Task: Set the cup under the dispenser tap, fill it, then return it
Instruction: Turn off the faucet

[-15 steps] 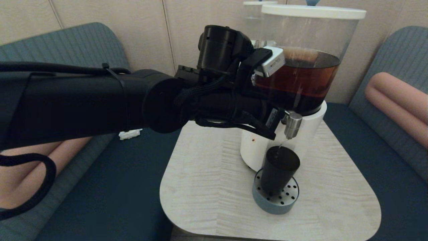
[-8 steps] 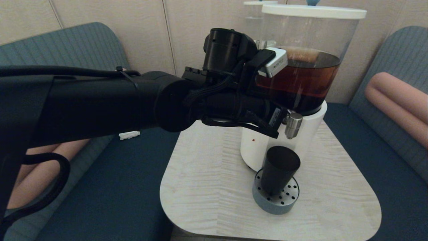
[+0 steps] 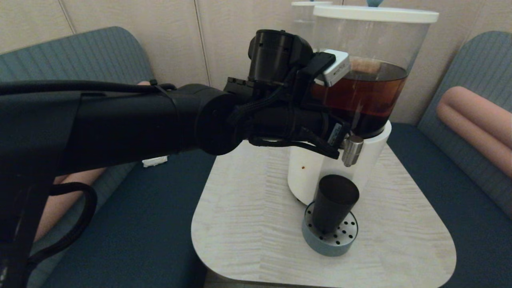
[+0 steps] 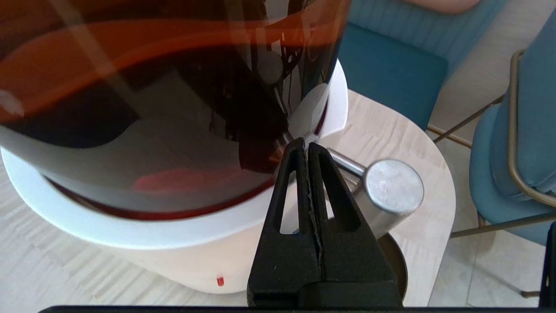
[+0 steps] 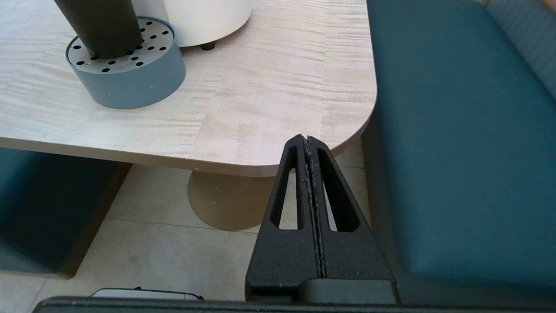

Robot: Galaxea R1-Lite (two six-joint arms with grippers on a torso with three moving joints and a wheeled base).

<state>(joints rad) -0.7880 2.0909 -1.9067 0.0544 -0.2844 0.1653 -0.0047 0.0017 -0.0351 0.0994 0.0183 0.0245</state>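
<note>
Since a second ago, two things differ: the thin stream that ran from the tap (image 3: pixel 352 150) into the cup (image 3: pixel 334 203) has stopped, and the left arm has shifted a little toward the right and far side of the scene, so its wrist now overlaps more of the dispenser (image 3: pixel 374 80). The cup itself has not moved.

The left end effector (image 4: pixel 307 150) has its fingers pressed flat together and grips nothing; its tip sits just beside the tap's stem, against the white base. Whether it touches the stem I cannot tell.

The cup stands upright on the perforated drip tray (image 3: pixel 330 244) at the near edge of the dispenser base, directly below the tap, on the table (image 3: pixel 248 224). Its inside looks dark in the head view, and how full it is I cannot tell.

As for progress, placing the cup under the tap is done, and with no flow visible now the filling looks finished or at least paused. Returning the cup is still to do: the left end effector would have to open, come down beside the cup and take it off the tray.

The right end effector (image 5: pixel 309 143) hangs low off the table's near right edge, fingers closed on nothing, idle.
</note>
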